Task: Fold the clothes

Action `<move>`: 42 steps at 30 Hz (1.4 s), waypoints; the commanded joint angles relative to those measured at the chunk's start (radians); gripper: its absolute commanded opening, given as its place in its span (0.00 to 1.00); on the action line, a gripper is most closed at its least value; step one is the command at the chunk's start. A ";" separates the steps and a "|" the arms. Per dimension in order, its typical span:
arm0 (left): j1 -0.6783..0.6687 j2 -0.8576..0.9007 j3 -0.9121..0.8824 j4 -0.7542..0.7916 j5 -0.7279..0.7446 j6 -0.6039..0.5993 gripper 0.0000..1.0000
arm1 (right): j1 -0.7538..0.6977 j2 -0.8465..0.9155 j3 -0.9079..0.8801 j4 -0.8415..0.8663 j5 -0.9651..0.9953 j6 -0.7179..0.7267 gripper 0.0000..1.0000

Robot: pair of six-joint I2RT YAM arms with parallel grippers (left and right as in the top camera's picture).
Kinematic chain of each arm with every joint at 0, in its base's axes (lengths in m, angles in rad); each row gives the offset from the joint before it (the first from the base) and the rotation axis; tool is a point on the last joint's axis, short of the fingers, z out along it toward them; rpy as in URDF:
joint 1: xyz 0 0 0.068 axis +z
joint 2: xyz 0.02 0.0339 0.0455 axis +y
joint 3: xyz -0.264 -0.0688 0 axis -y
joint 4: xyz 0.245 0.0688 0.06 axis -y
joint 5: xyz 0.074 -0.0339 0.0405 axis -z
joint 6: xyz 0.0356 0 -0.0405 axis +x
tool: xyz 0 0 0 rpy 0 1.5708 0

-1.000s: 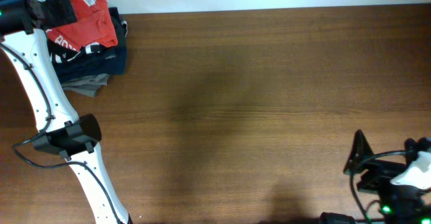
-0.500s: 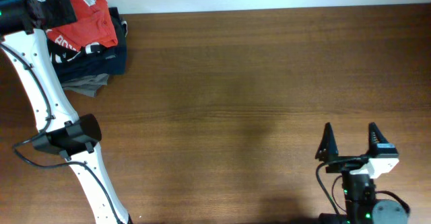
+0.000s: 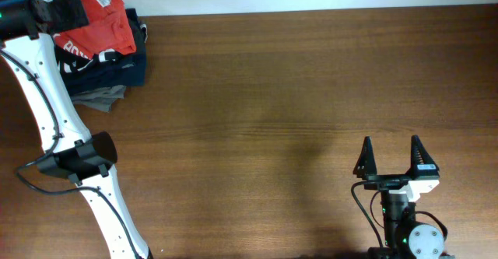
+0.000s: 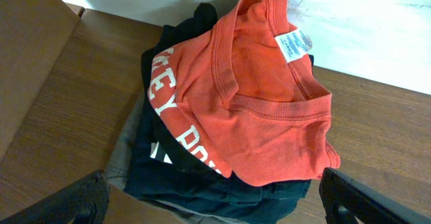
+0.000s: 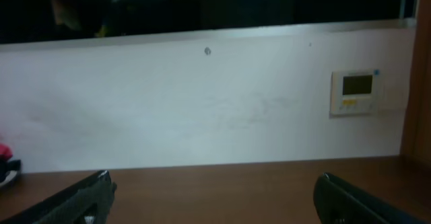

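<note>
I can't read the white neck label [image 4: 294, 46] on the crumpled orange-red cotton T-shirt [image 4: 262, 116]; its white lettering [image 4: 161, 96] is partly folded under.

Dark folded garments [image 3: 128, 71] sit at the wooden table's [image 3: 272, 96] corner, with perhaps a thermostat [image 5: 357, 91] beyond.

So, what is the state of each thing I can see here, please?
T-shirt: crumpled, not folded, lying on the dark clothes.
dark clothes: stacked under the T-shirt.
left tool: open, empty, above the T-shirt.
right tool: open, empty, far from the T-shirt.
</note>
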 commanded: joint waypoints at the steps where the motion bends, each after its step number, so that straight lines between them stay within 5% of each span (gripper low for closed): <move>1: 0.002 0.006 -0.003 -0.002 0.010 0.005 0.99 | 0.011 -0.010 -0.043 0.053 0.030 -0.001 0.99; 18: 0.002 0.006 -0.003 -0.002 0.010 0.005 0.99 | 0.009 -0.010 -0.043 -0.277 0.037 -0.001 0.98; 42: 0.002 0.006 -0.003 -0.002 0.010 0.005 0.99 | 0.009 -0.010 -0.043 -0.278 0.040 -0.001 0.99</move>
